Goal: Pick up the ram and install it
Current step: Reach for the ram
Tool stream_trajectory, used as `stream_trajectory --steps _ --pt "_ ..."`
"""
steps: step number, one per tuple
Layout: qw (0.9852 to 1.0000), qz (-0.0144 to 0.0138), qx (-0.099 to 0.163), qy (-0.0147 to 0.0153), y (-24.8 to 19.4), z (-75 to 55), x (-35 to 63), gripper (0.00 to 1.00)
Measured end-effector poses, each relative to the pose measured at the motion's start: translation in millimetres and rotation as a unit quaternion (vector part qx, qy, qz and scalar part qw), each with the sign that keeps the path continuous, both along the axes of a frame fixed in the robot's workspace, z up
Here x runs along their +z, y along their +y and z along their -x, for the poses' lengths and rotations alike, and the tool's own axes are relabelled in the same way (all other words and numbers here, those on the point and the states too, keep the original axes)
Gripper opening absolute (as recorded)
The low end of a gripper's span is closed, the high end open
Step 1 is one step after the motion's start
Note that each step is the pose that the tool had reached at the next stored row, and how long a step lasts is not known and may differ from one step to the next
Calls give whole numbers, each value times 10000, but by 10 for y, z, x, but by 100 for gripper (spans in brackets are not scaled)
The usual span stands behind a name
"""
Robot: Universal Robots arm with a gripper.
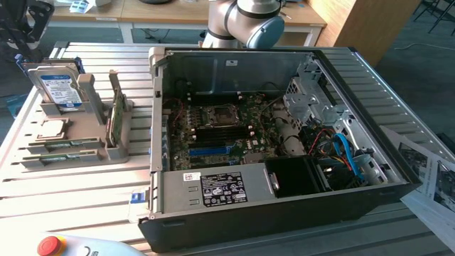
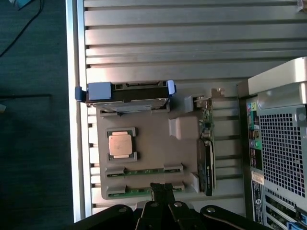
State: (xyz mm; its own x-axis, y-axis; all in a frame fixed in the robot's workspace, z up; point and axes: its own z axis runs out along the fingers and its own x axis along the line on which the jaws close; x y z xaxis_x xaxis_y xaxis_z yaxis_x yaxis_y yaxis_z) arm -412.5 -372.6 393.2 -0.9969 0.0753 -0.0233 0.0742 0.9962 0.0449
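Your gripper (image 2: 162, 191) hangs over the holder (image 2: 153, 153) with its jaws together and nothing between them. In the wrist view it lines up above the ram (image 2: 134, 192), which stands on its long edge in the outermost groove, not yet picked. How high the tips sit above it is hard to judge from here.

Watch for these risks:

- **Closed jaws:** going down with them shut would press the tips onto the board instead of straddling it.
- **Wrong stick:** a 2nd stick (image 2: 144, 170) lies just beside the ram, so a small sideways error could catch it or wedge a finger between the 2.
- **Card:** the upright card (image 2: 207, 143) stands near 1 end of both sticks and could be clipped.
- **Case:** the wall of the case (image 1: 157, 106) stands between the holder and the slots (image 1: 221, 134), so a low carry could strike it.
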Motion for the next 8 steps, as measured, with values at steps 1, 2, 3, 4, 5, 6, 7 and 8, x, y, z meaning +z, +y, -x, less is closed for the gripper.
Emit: stream_trajectory --steps 1,2,3,4,5,6,7,8 --pt "10000 0 0 0 -11 3 0 11" --pt "10000 0 0 0 -22 6 0 11" --pt "10000 0 0 0 -31 9 0 11" --pt "10000 0 0 0 -40 12 0 11" --pt "10000 0 0 1 -43 12 1 11" --pt "10000 0 0 0 -43 12 1 11" --pt "10000 0 0 0 -43 12 0 11" --pt "10000 0 -1 0 -43 12 0 11"
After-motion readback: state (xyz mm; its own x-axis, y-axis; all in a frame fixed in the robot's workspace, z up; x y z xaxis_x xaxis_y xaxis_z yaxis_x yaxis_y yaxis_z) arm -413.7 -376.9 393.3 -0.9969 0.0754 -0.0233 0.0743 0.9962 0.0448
